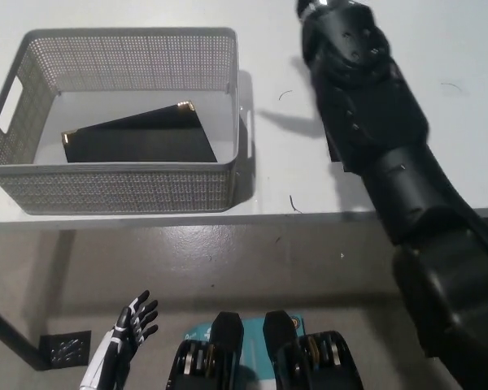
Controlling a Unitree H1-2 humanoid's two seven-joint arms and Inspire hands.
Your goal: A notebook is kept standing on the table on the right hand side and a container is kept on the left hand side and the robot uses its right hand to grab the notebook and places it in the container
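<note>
The right hand runs out of the top edge of the view, so whether its fingers are spread or curled cannot be told; only the black right arm [390, 162] shows, crossing the desk [276, 175] well to the right of the container [122, 191]. The notebook [138, 138] lies flat inside that container, apart from the arm, so the placing looks done. To finish well, draw the arm off without brushing the container's rim. The left hand [128, 331] rests low beside the desk, fingers apart, holding nothing.
</note>
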